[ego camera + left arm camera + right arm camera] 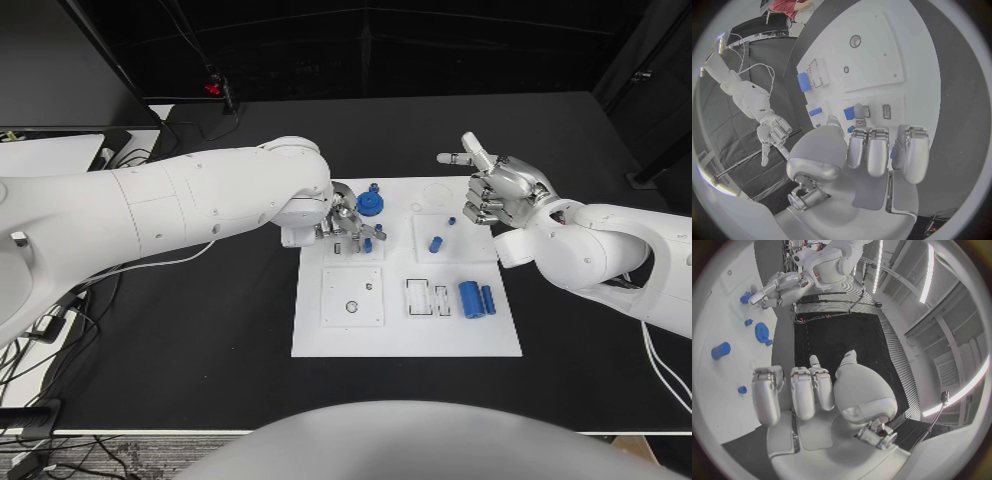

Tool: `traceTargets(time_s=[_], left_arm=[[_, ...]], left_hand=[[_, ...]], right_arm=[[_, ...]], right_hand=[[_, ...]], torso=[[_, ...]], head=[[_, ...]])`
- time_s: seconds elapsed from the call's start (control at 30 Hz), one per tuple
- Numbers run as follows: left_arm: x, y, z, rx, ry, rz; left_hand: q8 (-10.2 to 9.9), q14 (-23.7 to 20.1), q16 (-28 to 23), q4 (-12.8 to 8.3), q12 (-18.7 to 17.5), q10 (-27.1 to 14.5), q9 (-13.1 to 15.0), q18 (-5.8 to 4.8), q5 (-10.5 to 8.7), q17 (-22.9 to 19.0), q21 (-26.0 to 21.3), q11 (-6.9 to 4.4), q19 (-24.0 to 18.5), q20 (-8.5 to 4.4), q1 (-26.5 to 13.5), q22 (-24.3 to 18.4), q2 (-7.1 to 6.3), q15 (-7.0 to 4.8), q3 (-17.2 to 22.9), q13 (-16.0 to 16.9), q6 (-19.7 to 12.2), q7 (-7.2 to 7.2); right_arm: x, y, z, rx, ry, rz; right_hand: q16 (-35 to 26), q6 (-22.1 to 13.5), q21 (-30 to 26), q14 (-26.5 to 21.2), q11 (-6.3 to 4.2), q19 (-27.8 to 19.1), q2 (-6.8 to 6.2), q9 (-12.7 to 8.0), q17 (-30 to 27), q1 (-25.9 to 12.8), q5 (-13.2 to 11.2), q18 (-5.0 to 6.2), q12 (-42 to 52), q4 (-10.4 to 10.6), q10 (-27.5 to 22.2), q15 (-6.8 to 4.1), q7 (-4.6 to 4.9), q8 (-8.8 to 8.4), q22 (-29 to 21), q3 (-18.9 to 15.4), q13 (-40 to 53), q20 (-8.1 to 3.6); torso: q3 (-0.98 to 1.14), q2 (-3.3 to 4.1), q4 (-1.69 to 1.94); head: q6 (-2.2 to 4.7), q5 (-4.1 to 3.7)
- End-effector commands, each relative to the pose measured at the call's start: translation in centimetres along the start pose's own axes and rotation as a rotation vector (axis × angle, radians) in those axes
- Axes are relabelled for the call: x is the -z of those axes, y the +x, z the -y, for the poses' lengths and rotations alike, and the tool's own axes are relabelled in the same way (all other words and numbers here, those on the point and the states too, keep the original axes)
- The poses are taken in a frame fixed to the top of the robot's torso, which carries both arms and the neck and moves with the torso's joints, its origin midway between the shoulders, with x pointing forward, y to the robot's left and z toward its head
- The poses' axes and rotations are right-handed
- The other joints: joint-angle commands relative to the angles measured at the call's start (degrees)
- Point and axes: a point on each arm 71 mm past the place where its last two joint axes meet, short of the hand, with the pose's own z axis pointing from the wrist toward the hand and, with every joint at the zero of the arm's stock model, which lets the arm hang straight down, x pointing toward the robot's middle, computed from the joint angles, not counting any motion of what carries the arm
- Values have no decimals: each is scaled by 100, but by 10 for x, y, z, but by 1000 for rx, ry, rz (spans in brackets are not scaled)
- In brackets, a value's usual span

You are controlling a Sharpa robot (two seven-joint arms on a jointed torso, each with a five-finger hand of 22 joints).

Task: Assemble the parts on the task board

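The white task board (404, 330) lies mid-table. My left hand (343, 225) hovers over its far left corner, beside a blue gear (369, 205). In the left wrist view a small blue part (849, 113) sits between its thumb and a fingertip, seemingly pinched; the other fingers (879, 150) are curled. My right hand (498, 185) hangs above the board's far right corner, its fingers (792, 395) curled on nothing, one finger stretched away from me. A large blue cylinder (470, 298) and a thinner one (489, 299) lie near the right edge. A short blue peg (436, 243) lies mid-board.
A square inset plate (352, 296) with holes and narrow slots (428, 297) sit in the board's near half. Black table (188, 340) surrounds the board. Cables (58, 320) trail off the left edge.
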Motion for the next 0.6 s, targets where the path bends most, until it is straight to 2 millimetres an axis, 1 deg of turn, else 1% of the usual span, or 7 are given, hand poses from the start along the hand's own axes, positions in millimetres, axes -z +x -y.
traceTargets(time_s=[0.03, 0.2, 0.3, 0.4, 0.6], left_arm=[[0, 1, 1, -18, -2, -22], [-1, 2, 1, -24, 3, -32], [-2, 2, 1, -27, 3, -39], [-3, 3, 1, -30, 3, -46], [-5, 3, 1, -30, 1, -49]], left_hand=[[-27, 589, 5, -14, 20, 610, 11, -37, 29, 1508, 18, -36, 608, -43, 15, 1508, 60, -47, 6, 1509, 44, 4], [-62, 589, 5, -8, 20, 610, 33, -37, 15, 1508, 18, -40, 608, -46, 24, 1508, 115, -49, 8, 1509, 68, 2], [-126, 589, 5, -5, 20, 610, 73, -37, 12, 1508, 18, -46, 608, -51, 30, 1508, 239, -55, 21, 1509, 125, -6], [-159, 589, 5, -5, 20, 610, 94, -37, 13, 1508, 18, -50, 608, -54, 30, 1508, 296, -59, 26, 1509, 160, -12], [-175, 589, 5, -9, 20, 610, 102, -37, 14, 1508, 18, -52, 608, -55, 39, 1508, 312, -60, 29, 1509, 172, -14]], right_arm=[[0, 0, 0, -1, 11, 2], [-1, 1, 1, -1, 20, 3], [-1, 1, 2, -1, 25, 3], [-1, 1, 3, -1, 30, 4], [-1, 1, 4, 0, 39, 5]], right_hand=[[14, -48, 18, 626, 33, 627, 67, -6, 1508, 11, -6, -40, 14, 10, 626, 20, 4, 38, 1508, -10, 1506, 16], [14, -53, 18, 626, 33, 627, 73, -6, 1508, 7, -6, -40, 14, 11, 626, 21, 5, 41, 1508, -10, 1506, 16], [14, -55, 18, 626, 34, 627, 76, -6, 1508, 6, -6, -40, 14, 10, 626, 21, 5, 42, 1508, -10, 1506, 17], [14, -57, 18, 626, 34, 627, 77, -6, 1508, 5, -5, -40, 14, 10, 626, 21, 5, 43, 1508, -10, 1506, 17], [14, -61, 14, 626, 34, 621, 79, -6, 1508, 5, -4, -38, 14, 9, 626, 22, 6, 45, 1506, -10, 1506, 17]], torso=[[3, 0, -3], [2, 1, -6], [0, 1, -4], [1, 1, -6], [1, 0, -5]], head=[[0, -1], [0, -3], [0, -13], [0, -15], [0, -20]])
